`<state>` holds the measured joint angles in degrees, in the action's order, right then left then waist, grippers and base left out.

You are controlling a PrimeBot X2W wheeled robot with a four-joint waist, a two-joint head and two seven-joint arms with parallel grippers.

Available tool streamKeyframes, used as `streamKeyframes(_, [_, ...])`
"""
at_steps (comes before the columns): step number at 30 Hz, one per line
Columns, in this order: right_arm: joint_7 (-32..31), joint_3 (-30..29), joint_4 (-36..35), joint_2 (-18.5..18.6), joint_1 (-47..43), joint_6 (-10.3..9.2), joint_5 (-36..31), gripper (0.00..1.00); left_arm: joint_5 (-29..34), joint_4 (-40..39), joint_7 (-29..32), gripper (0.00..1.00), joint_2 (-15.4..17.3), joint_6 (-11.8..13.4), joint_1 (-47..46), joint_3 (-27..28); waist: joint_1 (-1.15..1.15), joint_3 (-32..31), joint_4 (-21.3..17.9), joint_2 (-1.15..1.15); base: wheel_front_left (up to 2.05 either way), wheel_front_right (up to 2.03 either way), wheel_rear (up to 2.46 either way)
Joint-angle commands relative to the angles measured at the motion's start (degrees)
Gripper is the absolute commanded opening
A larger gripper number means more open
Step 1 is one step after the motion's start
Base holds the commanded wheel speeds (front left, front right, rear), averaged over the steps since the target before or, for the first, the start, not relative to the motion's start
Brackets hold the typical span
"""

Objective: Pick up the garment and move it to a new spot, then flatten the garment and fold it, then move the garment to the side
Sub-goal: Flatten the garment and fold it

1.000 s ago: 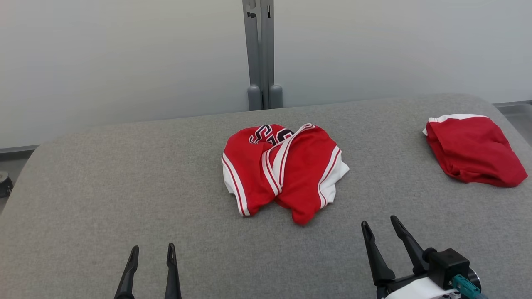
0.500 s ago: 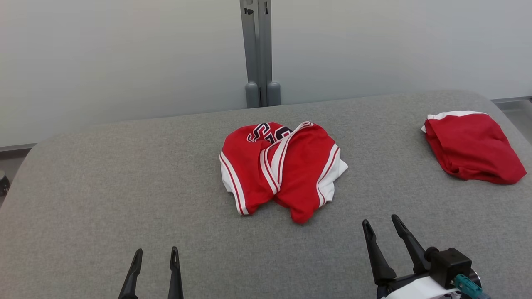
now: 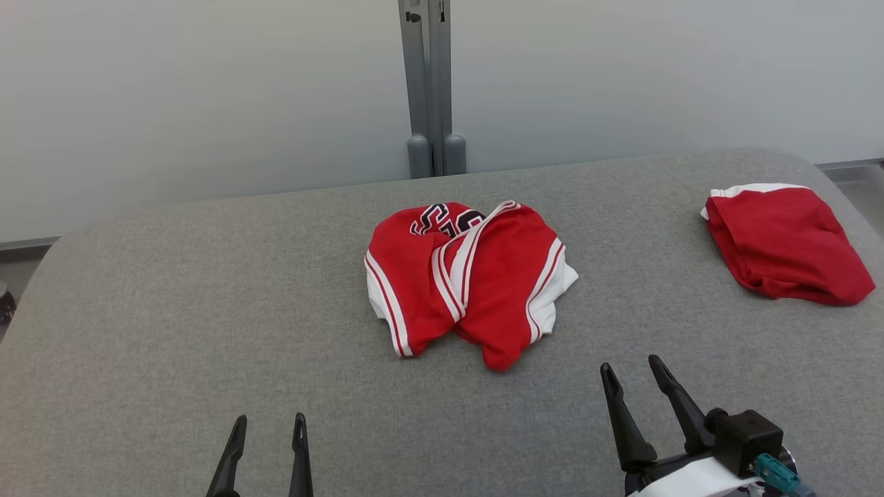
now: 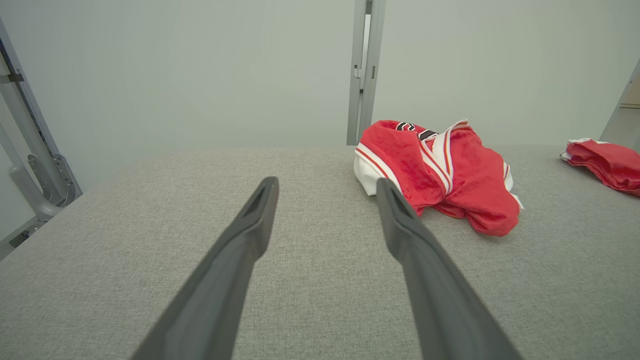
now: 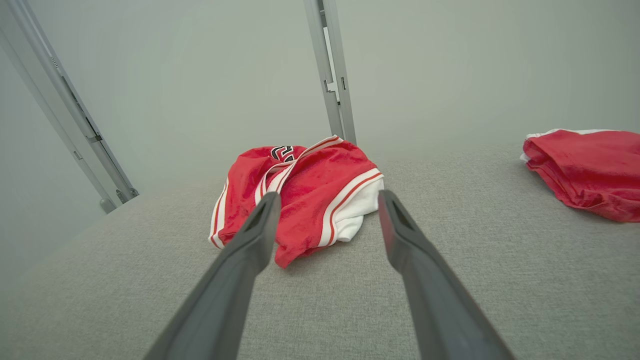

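Jersey (image 3: 476, 276), middle of table (image 3: 173, 310): dark lettering (image 3: 445, 221) folded into the crumple, unreadable (a few strokes show). Left gripper (image 3: 270, 418): fingers cut off low by the head view's bottom edge. Second red garment (image 5: 585, 170) by the table's right edge: clipped at the picture's edge in both wrist views. Dark object (image 3: 3, 304) past the table's left edge: cropped, unidentifiable.

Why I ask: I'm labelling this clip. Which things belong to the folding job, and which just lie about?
Job: crumpled jersey, mid-table; left gripper and right gripper, both open; table.
Lying about: folded red garment, far right, probably done already; grey post behind.
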<state>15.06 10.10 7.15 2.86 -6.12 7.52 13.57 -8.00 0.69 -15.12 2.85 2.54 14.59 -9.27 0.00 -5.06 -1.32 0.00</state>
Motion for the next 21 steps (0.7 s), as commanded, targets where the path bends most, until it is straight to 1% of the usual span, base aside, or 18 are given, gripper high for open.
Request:
streamKeyframes(1, [0.16,0.02,-0.11,0.05,0.54,-0.06,0.32,1.00,0.31,0.16,-0.03,1.00,0.09,0.20,-0.59,0.03,0.00,0.02,0.03,0.00,0.00,0.00,0.00])
streamKeyframes(21, [0.16,0.11,-0.72,0.05,0.46,-0.06,0.39,1.00,0.22,0.10,-0.03,1.00,0.09,0.67,-0.99,-0.29,0.00,1.03,-0.03,0.00,0.00,0.00,0.00])
